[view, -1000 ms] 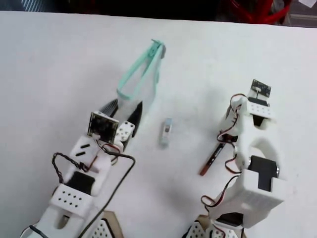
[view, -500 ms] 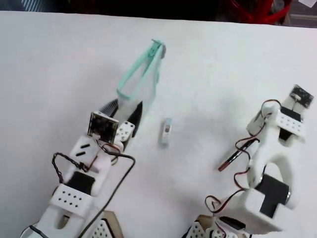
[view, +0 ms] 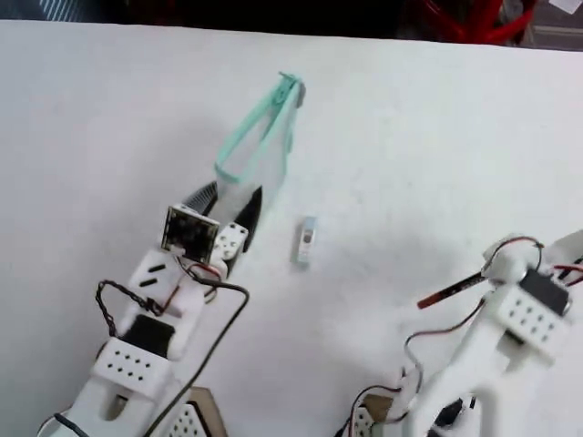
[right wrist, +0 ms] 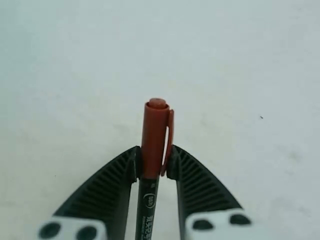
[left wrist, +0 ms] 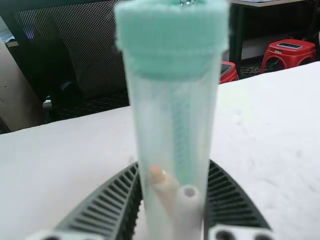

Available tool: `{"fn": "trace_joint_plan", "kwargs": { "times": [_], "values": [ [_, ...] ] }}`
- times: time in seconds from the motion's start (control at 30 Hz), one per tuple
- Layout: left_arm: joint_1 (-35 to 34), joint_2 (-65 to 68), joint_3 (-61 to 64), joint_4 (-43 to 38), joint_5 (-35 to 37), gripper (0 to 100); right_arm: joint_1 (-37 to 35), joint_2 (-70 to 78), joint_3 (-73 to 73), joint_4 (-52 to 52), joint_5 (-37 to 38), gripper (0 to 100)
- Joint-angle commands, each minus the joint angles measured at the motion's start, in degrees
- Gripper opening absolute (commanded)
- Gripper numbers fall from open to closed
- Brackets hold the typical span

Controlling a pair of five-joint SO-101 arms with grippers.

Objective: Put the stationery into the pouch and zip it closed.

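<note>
You are working over a white surface. The long translucent pouch with teal zipper trim is held up off it, and your left claw is clamping the pouch's near end. Your right claw is squeezing a black pen with a red cap at the surface's right side, well apart from the pouch. A small pale rectangular block is lying between them, nearer the pouch.

Your left arm and right arm are white printed shells around black servo blocks — small round holes dot the plates. A black cable loops off the left, red-and-black wires trail the right. Jaws: black, ribbed wedges.
</note>
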Motion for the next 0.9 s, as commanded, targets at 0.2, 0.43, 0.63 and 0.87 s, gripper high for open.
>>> {"fn": "trace_joint_plan", "kwargs": {
  "times": [0.2, 0.43, 0.63, 0.87],
  "values": [
    [0.31, -0.48, -0.53, -0.97, -0.53, 17, -9.01, -36.97, 16.09, -1.1, 2.37, 1.8],
    [0.4, -0.48, -0.53, -0.88, -0.53, 17, -18.42, -52.88, 21.19, 2.86, 11.43, 2.1],
    [0.4, -0.48, -0.44, -0.97, -0.53, 17, -27.56, -59.38, 17.67, 7.25, 17.05, 2.2],
    [0.4, -0.48, -0.35, -1.05, -0.53, 17, -40.75, -54.9, 4.66, 7.08, 26.46, 2.2]
  ]
}}
